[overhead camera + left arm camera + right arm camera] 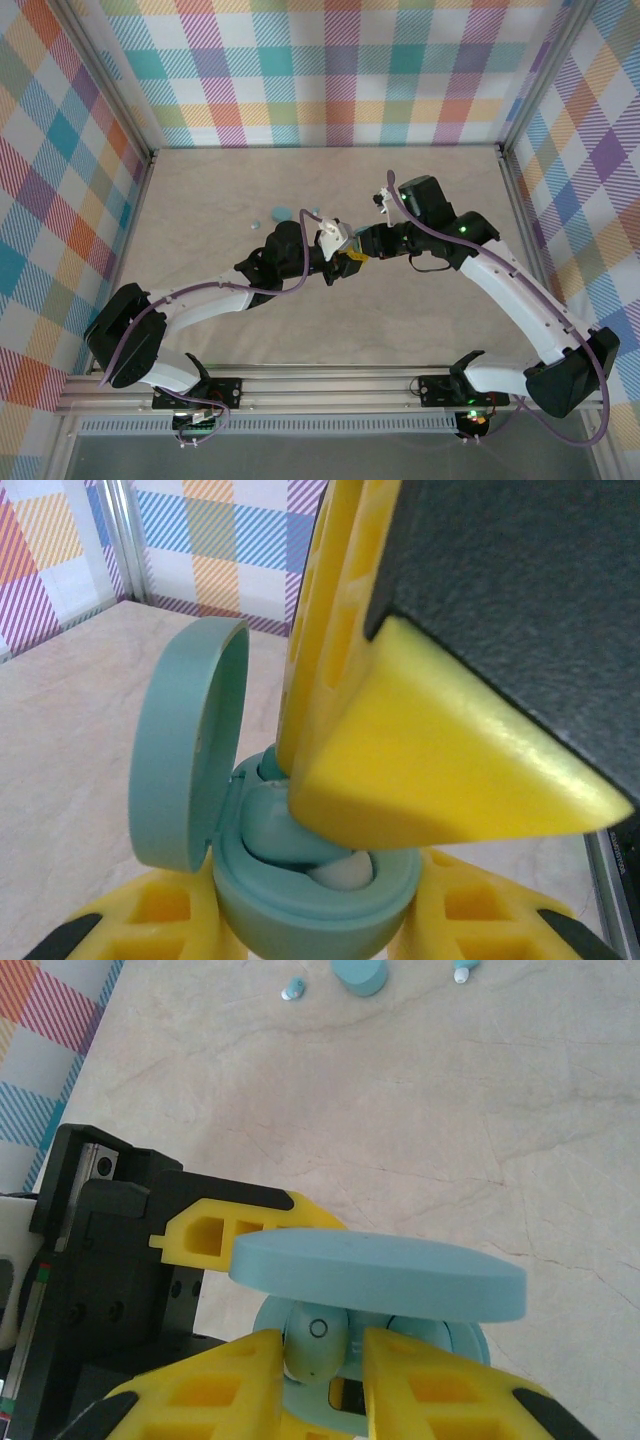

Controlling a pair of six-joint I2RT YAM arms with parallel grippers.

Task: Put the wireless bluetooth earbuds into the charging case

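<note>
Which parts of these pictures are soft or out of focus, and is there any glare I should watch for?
Left wrist view: the right gripper's yellow finger sits very close and soft-edged, with a pale highlight along its edge, while the charging case is sharper. Right wrist view: the lid and the earbud read clearly. Top external view: the table is evenly lit, without strong glare.

Smooth matt plastic charging case; marble-look matt table.
</note>
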